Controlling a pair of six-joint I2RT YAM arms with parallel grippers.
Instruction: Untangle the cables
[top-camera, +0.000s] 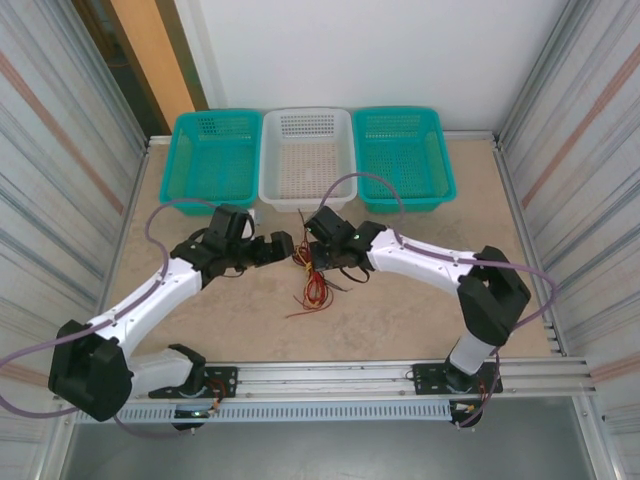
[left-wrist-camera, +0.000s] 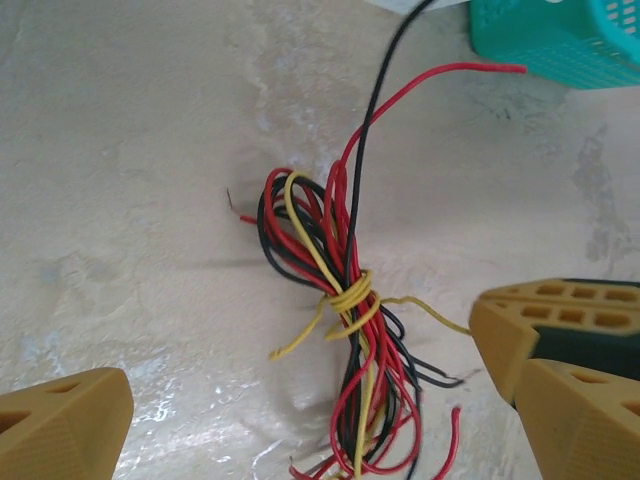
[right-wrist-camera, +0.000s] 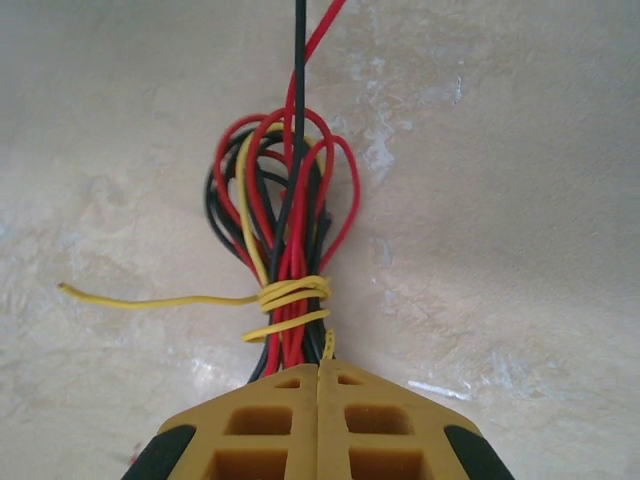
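The cables (left-wrist-camera: 350, 300) lie as one bundle of red, black and yellow strands on the beige table, wrapped round the middle by the yellow cable (right-wrist-camera: 290, 295). In the top view the bundle (top-camera: 315, 285) lies at mid-table, just in front of both grippers. My left gripper (left-wrist-camera: 320, 410) hovers just left of the bundle's upper half, open wide, with nothing gripped. My right gripper (right-wrist-camera: 320, 368) is shut, and a short yellow end pokes out between its tips. The rest of the bundle runs under its fingers. In the top view the left gripper (top-camera: 287, 245) and right gripper (top-camera: 305, 255) nearly meet.
Three baskets stand in a row at the back: teal (top-camera: 212, 155), white (top-camera: 307, 160) and teal (top-camera: 402, 155). A teal basket corner (left-wrist-camera: 560, 40) shows in the left wrist view. Metal walls close off both sides, and a rail runs along the near edge.
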